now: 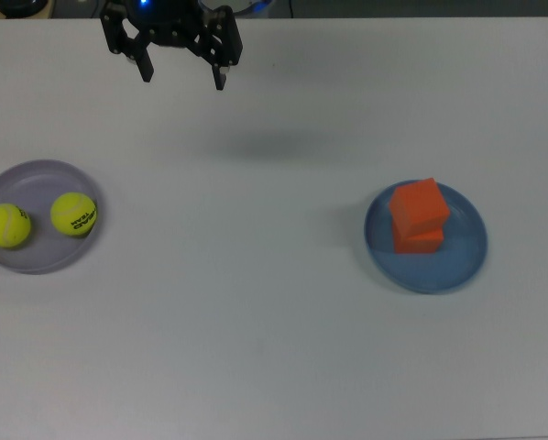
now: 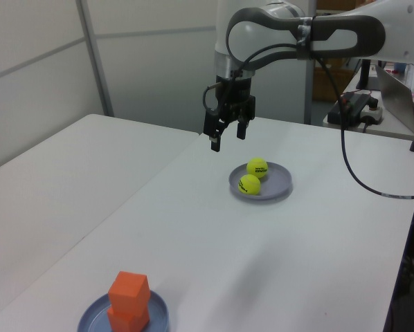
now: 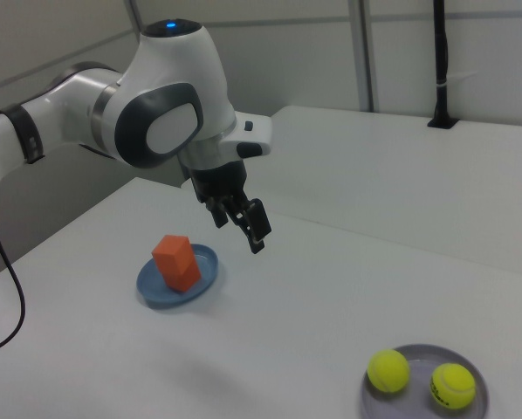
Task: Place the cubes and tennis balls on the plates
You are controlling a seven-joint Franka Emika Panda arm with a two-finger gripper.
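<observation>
On the lavender plate (image 1: 38, 261), near the tabletop's edge at the top view's left, the two tennis balls (image 1: 73, 214) are seen side by side, the lettered one nearer the table's middle. On the blue plate (image 1: 457, 266), toward the edge at the top view's right, the two orange cubes (image 1: 419, 207) are stacked one on the other, the upper one turned slightly askew. Nothing of the task is seen loose on the white tabletop (image 1: 256, 321). The gripper (image 1: 183, 78) is held in the air above the far edge in the top view, its fingers spread wide and empty, nearer the lavender plate than the blue one. Both plates lie toward the near side from it and well apart, so the task is judged done and no grasp is called for.
</observation>
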